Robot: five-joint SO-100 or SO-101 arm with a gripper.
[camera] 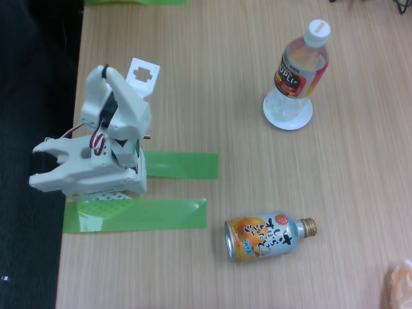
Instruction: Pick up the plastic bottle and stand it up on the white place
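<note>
Clear plastic bottle (299, 66) stands upright on the white place (288, 112), at 1 o'clock in the fixed view. Orange-and-silver can (265, 235) lies on its side at 5 o'clock, gold cap pointing right. Arm folded at 9 o'clock over green tape strips (138, 214); gripper (143, 73) holds nothing, can't tell how wide.

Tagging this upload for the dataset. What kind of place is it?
Probably an office or lab desk, not a kitchen: a light wood-grain table, the arm's base fixed with green tape, the plastic bottle standing on the white place, and a can-bottle lying down.
</note>
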